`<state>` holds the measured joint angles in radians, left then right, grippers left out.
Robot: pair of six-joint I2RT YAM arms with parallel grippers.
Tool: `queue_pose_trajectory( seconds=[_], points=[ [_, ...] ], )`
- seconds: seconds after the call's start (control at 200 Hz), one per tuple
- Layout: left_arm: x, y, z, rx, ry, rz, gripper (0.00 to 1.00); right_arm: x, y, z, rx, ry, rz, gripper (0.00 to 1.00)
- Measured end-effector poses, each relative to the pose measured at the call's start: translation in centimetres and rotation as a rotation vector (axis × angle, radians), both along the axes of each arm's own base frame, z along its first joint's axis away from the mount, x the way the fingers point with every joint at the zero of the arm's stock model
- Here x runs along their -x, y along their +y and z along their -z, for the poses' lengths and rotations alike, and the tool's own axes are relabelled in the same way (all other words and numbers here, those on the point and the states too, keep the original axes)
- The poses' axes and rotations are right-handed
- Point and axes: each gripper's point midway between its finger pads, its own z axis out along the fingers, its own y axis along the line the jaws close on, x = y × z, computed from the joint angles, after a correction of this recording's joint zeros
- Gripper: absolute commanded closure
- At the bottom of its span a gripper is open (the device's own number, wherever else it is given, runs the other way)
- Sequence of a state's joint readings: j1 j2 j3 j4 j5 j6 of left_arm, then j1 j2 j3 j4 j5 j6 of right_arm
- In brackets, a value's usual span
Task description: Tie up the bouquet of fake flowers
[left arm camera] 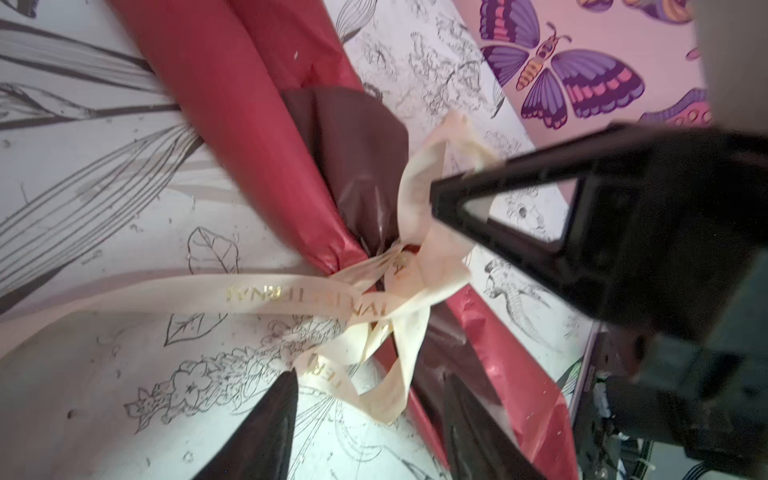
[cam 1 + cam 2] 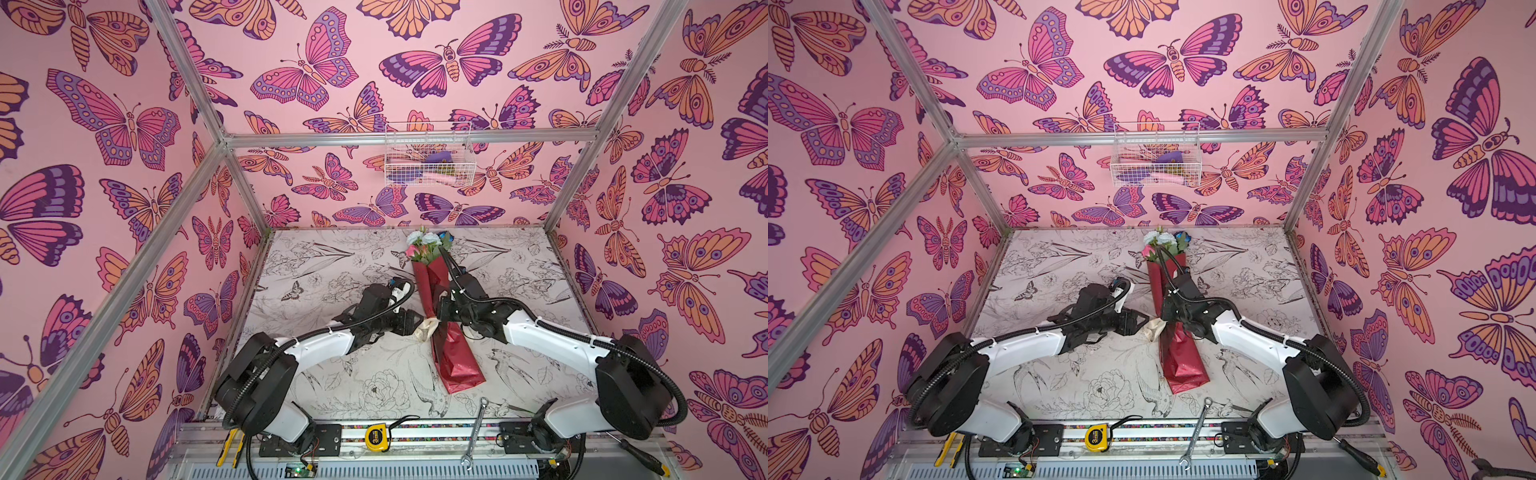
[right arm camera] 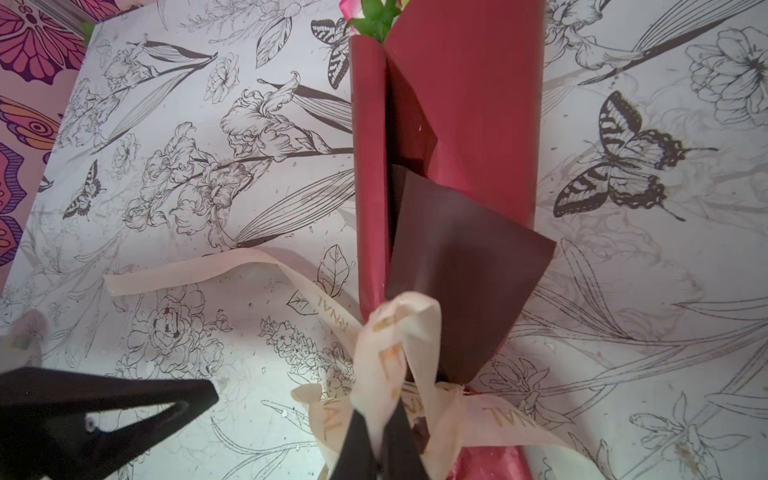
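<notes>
On the table (image 2: 332, 257), the bouquet (image 2: 453, 353) lay centred, heads at the far end. A ribbon (image 1: 291, 295) already cinched its waist in a loose knot; tightening seemed left. The right gripper (image 3: 379, 407) pinched a ribbon loop; the left gripper (image 2: 417, 321) stood partly open, empty, beside the knot.

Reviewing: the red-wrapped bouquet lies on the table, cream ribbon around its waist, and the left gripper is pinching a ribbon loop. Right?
Not quite. The right gripper is pinching the ribbon loop, as the right wrist view shows; the left gripper is open. The rest holds: the bouquet lies on the table, ribbon around its waist.
</notes>
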<state>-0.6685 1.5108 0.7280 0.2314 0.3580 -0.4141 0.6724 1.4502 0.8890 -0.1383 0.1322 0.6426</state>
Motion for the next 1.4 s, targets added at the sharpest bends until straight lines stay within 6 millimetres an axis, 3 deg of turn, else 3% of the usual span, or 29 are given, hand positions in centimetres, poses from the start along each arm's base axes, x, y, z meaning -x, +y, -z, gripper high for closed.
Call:
queue_pose_trajectory(
  seconds=[0.1,0.34,0.471,0.731,0.921,1.157,1.397],
  points=[
    [0.5,-0.1,1.2,-0.022,-0.005,0.023,0.43,-0.1,-0.1,0.0,-0.007,0.004,0.013,1.0],
    [-0.9,-1.0,2.9,-0.1,-0.092,0.101,0.44,0.0,0.0,0.0,-0.013,0.009,0.011,1.0],
    [-1.5,-1.8,2.9,-0.125,-0.123,0.163,0.46,0.0,0.0,0.1,-0.018,0.015,0.013,1.0],
    [-0.8,-1.9,3.2,-0.131,-0.112,0.21,0.48,0.1,0.2,0.9,-0.02,0.039,0.013,1.0],
    [-0.3,-1.9,3.4,-0.129,-0.086,0.22,0.6,0.2,0.3,1.1,-0.021,0.046,0.013,1.0],
    [1.0,-3.1,2.2,-0.09,-0.068,0.232,0.52,0.1,0.3,1.1,-0.022,0.047,0.016,1.0],
    [2.5,-4.4,3.2,-0.088,-0.02,0.266,0.5,-0.1,0.4,0.5,-0.028,0.04,0.017,1.0]
  ],
)
